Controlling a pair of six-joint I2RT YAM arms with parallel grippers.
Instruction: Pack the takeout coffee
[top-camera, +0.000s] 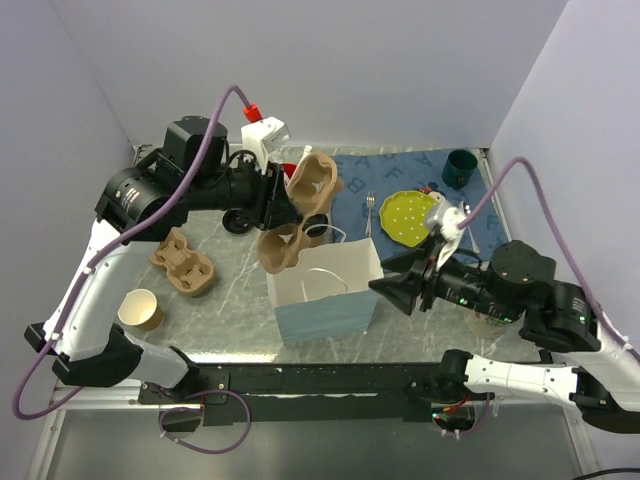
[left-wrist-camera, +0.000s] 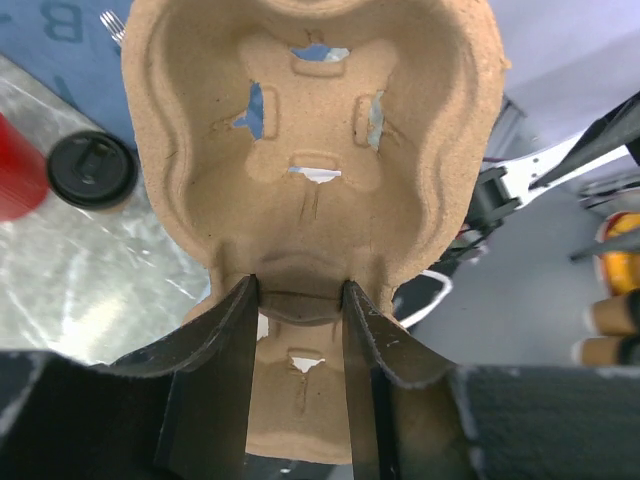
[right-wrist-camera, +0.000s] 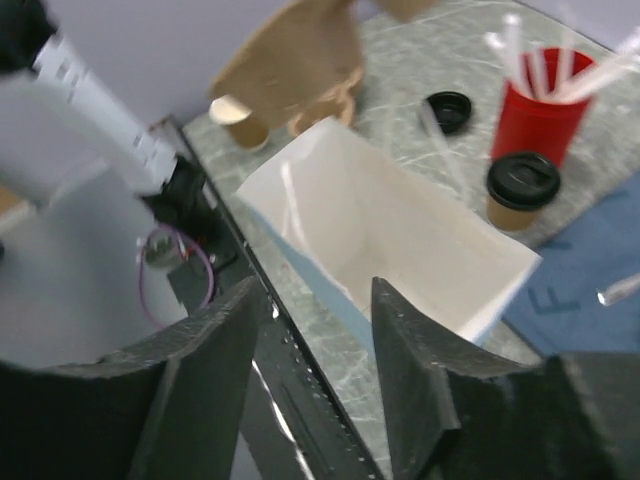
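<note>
The takeout coffee (right-wrist-camera: 522, 190), a brown cup with a black lid, stands on the table behind the far edge of the open white-lined blue bag (top-camera: 325, 295). In the top view its lid (top-camera: 320, 226) shows partly under the carrier; in the left wrist view it (left-wrist-camera: 92, 168) stands beside the red cup. My left gripper (top-camera: 285, 200) is shut on the rim of a brown pulp cup carrier (left-wrist-camera: 310, 140) and holds it in the air behind the bag. My right gripper (top-camera: 380, 285) is open and empty at the bag's right side, its fingers (right-wrist-camera: 210, 350) above the bag's near edge (right-wrist-camera: 360, 270).
A second pulp carrier (top-camera: 183, 262) and a lidless paper cup (top-camera: 140, 310) sit at the left. A loose black lid (top-camera: 237, 220) and the red utensil cup (right-wrist-camera: 540, 110) stand behind. A green plate (top-camera: 410, 215), fork (top-camera: 368, 212) and dark green cup (top-camera: 460, 168) lie on the blue mat.
</note>
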